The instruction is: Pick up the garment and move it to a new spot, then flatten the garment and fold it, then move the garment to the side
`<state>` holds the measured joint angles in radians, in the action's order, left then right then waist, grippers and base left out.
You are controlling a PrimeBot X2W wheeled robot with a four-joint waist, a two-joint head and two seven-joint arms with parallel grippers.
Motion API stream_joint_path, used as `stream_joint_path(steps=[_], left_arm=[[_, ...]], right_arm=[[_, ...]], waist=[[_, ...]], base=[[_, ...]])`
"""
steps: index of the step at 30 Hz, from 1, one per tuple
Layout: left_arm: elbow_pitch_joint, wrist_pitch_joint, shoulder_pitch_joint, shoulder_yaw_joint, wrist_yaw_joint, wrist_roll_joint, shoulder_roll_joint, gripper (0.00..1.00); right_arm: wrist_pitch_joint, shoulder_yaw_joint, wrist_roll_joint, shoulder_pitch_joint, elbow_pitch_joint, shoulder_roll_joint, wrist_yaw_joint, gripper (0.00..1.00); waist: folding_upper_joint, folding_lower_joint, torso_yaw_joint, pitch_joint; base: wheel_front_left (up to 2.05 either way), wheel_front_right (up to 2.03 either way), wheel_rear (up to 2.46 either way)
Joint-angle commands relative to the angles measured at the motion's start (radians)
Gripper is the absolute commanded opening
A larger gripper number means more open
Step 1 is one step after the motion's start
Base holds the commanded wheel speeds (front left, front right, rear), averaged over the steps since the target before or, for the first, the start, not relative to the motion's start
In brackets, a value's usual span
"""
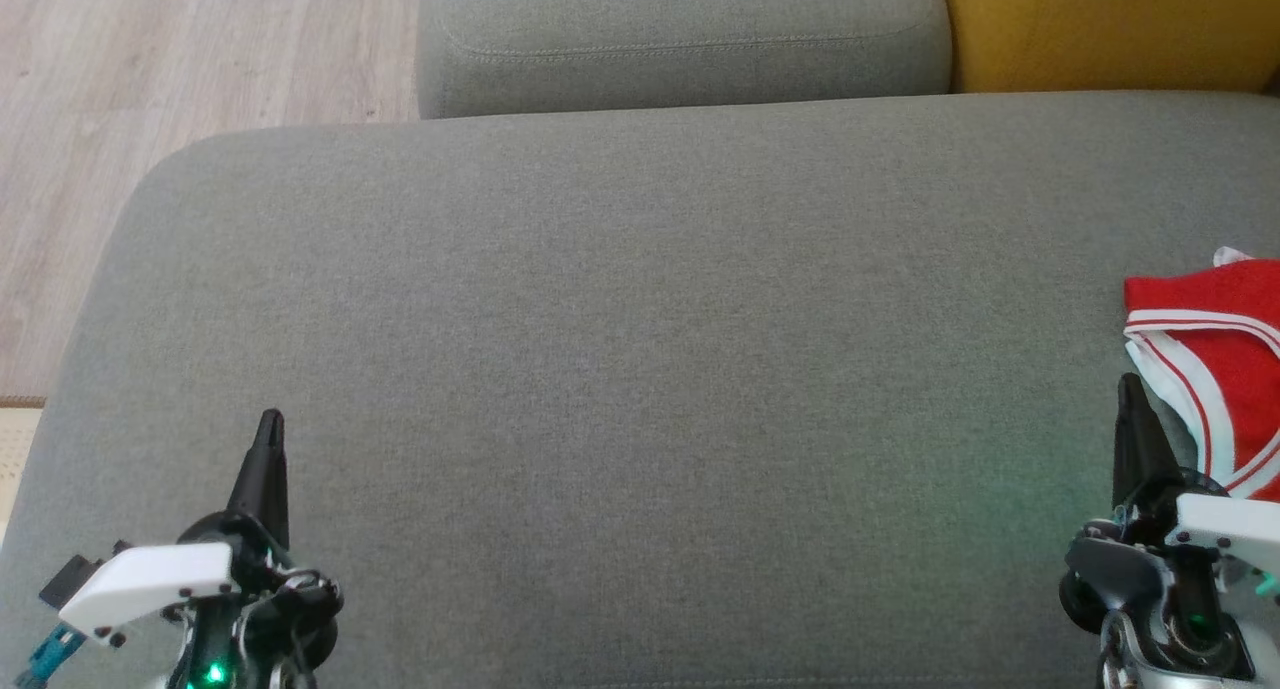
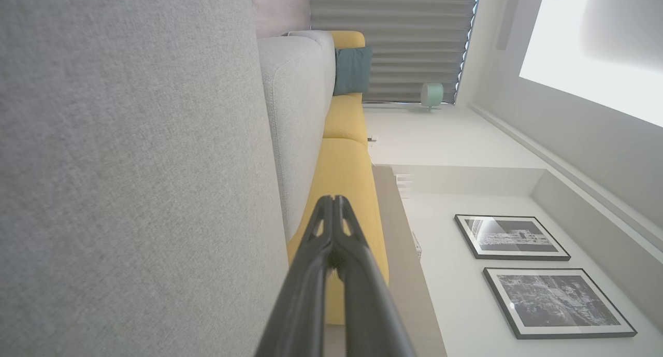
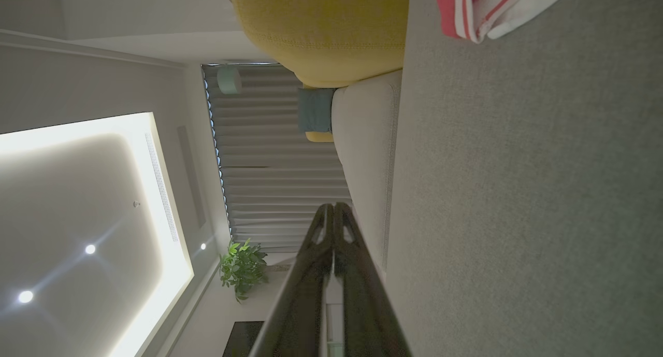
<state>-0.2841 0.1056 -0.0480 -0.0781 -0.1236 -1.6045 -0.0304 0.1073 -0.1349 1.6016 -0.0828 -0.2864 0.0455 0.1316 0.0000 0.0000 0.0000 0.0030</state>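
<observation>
Garment (image 1: 1220, 339), red with white stripes, lies on sofa (image 1: 640, 369) beside right gripper (image 1: 1131, 394); it and left gripper (image 1: 270, 427) are far apart

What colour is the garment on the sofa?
The garment is red with white striped trim, best in head view.

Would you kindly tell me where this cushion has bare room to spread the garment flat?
The grey seat cushion is bare from the left gripper across to the right gripper and up to the back cushion. Only the right edge is crowded, where the red garment lies bunched by the right gripper.
</observation>
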Motion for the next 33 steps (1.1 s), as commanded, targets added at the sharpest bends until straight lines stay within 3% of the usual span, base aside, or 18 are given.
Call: stream_joint_path(steps=[1, 33], left_arm=[[0.039, 0.007, -0.060, -0.035, -0.007, -0.004, -0.020, 0.00], [0.039, 0.007, -0.060, -0.035, -0.007, -0.004, -0.020, 0.00]], right_arm=[[0.006, 0.021, 0.007, -0.025, 0.042, 0.005, -0.001, 0.00], [0.006, 0.021, 0.007, -0.025, 0.042, 0.005, -0.001, 0.00]], waist=[[0.0000, 0.0000, 0.000, 0.000], [0.0000, 0.0000, 0.000, 0.000]], base=[[0.00, 0.00, 0.00], [0.00, 0.00, 0.00]])
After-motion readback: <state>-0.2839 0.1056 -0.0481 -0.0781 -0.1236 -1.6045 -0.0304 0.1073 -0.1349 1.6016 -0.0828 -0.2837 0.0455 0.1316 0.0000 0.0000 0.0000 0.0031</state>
